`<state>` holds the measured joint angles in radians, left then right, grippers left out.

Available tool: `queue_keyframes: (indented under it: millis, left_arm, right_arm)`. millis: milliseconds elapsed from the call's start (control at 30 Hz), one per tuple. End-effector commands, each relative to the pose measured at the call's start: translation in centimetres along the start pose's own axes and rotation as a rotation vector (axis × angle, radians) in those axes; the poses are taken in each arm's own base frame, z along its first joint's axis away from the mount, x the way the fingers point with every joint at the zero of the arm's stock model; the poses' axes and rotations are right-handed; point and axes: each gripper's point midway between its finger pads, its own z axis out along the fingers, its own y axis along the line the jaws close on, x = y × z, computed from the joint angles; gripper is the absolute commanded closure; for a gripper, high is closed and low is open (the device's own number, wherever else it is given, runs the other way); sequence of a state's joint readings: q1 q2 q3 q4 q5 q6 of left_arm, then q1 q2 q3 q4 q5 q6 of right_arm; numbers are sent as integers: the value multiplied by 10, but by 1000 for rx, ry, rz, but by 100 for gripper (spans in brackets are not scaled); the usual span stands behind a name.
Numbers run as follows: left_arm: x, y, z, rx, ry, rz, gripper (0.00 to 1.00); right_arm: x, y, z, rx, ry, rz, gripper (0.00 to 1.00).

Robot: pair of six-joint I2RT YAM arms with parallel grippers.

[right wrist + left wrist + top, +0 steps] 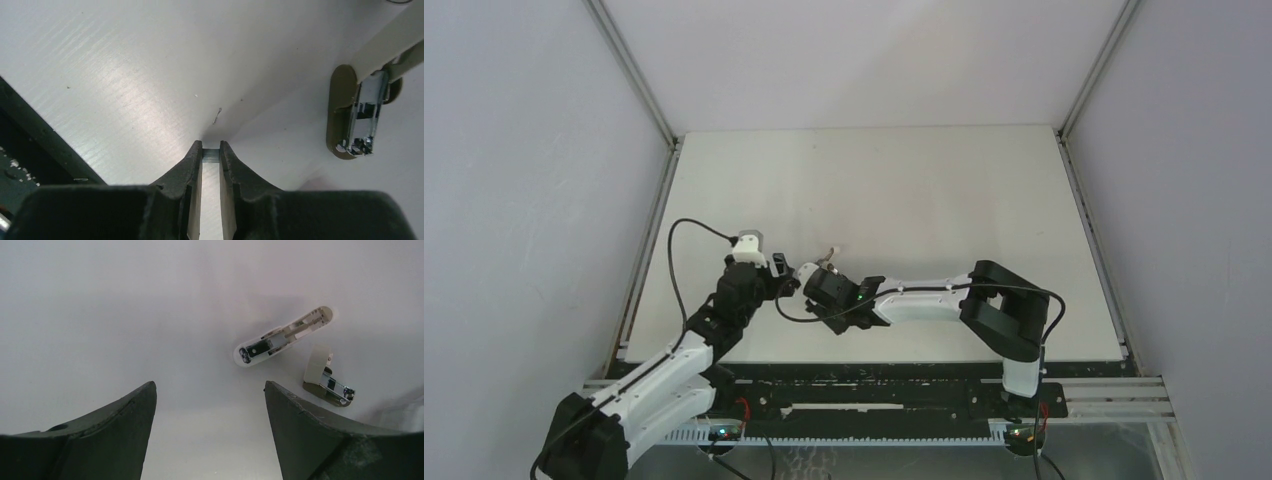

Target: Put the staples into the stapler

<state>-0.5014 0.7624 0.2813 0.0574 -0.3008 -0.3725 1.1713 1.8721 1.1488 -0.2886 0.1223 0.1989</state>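
The stapler lies open on the white table. In the left wrist view its white cover point(285, 337) lies inside up, and its base with the metal channel point(327, 379) lies just right of it. The base also shows in the right wrist view point(356, 117), at the right. From above, the stapler point(808, 270) lies just beyond the right gripper. My right gripper point(211, 151) is shut on the staples point(211, 156), a small silvery strip pinched at the fingertips, left of the stapler base and just above the table. My left gripper point(207, 390) is open and empty, short of the stapler.
A single loose staple point(217, 116) lies on the table ahead of my right gripper. The table's dark near edge point(30, 150) runs along the left of the right wrist view. White walls enclose the table point(924, 190) on three sides.
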Motion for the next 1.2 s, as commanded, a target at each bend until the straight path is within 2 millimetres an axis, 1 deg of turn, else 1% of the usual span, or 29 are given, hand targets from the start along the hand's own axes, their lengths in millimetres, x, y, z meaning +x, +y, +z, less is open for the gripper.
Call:
queue_keyframes:
  millis: [0, 33, 67, 133, 167, 233, 300, 333, 367, 400, 433, 500, 600, 767, 867, 1033, 1167]
  left_arm:
    - [-22, -33, 11, 120, -9, -19, 16]
    - [-23, -37, 15, 131, 5, -20, 17]
    - [-24, -41, 18, 138, 17, -19, 17]
    - [-27, -47, 26, 152, 34, -7, 18]
    - [-29, -46, 31, 146, 38, -5, 19]
    - [-32, -43, 41, 147, 49, 3, 23]
    - [-32, -52, 48, 209, 65, 43, 23]
    - [-31, -55, 52, 236, 82, 76, 24]
    - [-29, -60, 56, 263, 99, 110, 25]
    - [-28, -62, 60, 279, 119, 141, 25]
    - [-26, -65, 64, 294, 132, 166, 26]
    - [-19, -69, 72, 324, 166, 206, 27]
    - [-16, -75, 82, 354, 202, 250, 30]
    - [1, -71, 90, 349, 293, 284, 37]
    - [11, -72, 93, 360, 336, 281, 39]
    - [29, -76, 98, 386, 413, 263, 40]
    - [37, -78, 96, 405, 441, 246, 46]
  right_arm:
    - [-45, -5, -37, -20, -159, 66, 87]
    - [-49, -8, -46, -24, -181, 78, 87]
    - [-47, -12, -49, -20, -185, 88, 87]
    - [-48, -21, -65, -20, -217, 115, 87]
    - [-47, -30, -70, -14, -226, 133, 87]
    - [-41, -43, -80, -5, -244, 163, 87]
    - [-33, -58, -87, 6, -260, 197, 87]
    - [-25, -63, -89, 7, -261, 214, 87]
    - [-26, -69, -95, 8, -281, 232, 87]
    - [-20, -74, -96, 7, -284, 247, 87]
    - [-20, -78, -101, 1, -302, 262, 87]
    - [-13, -85, -106, -4, -318, 288, 87]
    - [-10, -92, -115, -11, -350, 310, 87]
    - [-5, -101, -128, -17, -385, 329, 87]
    - [-4, -104, -131, -28, -400, 341, 86]
    - [-4, -104, -133, -45, -416, 347, 86]
    - [-3, -104, -133, -46, -420, 349, 86]
